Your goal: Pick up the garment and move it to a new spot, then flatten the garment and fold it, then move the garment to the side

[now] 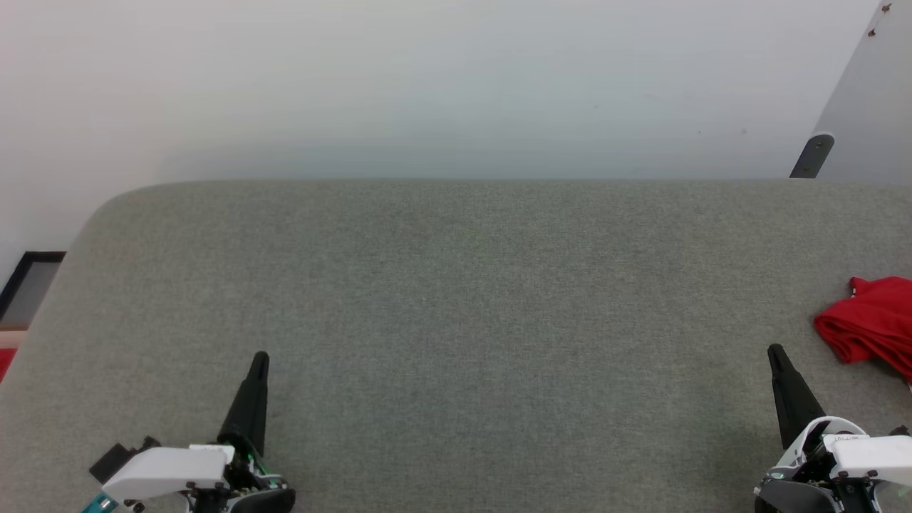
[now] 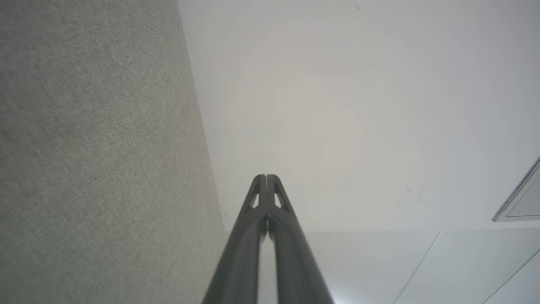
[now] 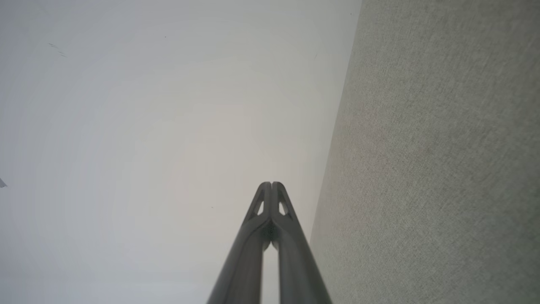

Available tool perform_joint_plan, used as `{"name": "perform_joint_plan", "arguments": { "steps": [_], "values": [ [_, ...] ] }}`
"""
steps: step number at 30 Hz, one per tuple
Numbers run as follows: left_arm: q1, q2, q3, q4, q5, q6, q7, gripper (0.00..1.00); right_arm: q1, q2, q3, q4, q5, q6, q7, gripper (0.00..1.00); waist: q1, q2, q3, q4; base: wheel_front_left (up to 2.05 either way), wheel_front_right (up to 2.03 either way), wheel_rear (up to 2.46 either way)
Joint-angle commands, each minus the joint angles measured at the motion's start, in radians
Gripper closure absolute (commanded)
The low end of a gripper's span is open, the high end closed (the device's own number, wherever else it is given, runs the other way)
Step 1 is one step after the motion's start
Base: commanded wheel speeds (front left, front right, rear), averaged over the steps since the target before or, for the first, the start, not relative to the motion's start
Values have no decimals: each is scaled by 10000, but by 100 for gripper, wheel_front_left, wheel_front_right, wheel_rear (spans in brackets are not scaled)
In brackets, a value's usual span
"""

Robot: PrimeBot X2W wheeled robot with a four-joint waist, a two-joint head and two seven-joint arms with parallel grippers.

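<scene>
Looking down on the grey surface (image 1: 456, 299), we find the bunched red garment (image 1: 873, 326) at its right edge, near our right end effector (image 1: 775, 352), ahead and rightward, well apart from our left end effector (image 1: 261, 358); both are clenched, empty.

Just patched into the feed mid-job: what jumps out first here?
The garment, a bunched red heap on the grey surface at the head view's right edge, stands out first. Then the left tool and right tool, both shut, low at the near corners, apart from it.
</scene>
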Motion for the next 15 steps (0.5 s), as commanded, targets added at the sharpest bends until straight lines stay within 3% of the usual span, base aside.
{"name": "perform_joint_plan", "arguments": {
  "steps": [1,15],
  "values": [
    [-100,-11,31,14,-26,-2,20,100,-33,38,2,4,25,0,8,100,0,0,0,0,0,0,0],
    [-100,-13,32,13,-23,-2,22,100,-33,38,2,4,25,0,7,100,0,0,0,0,0,0,0]
  ]
}}
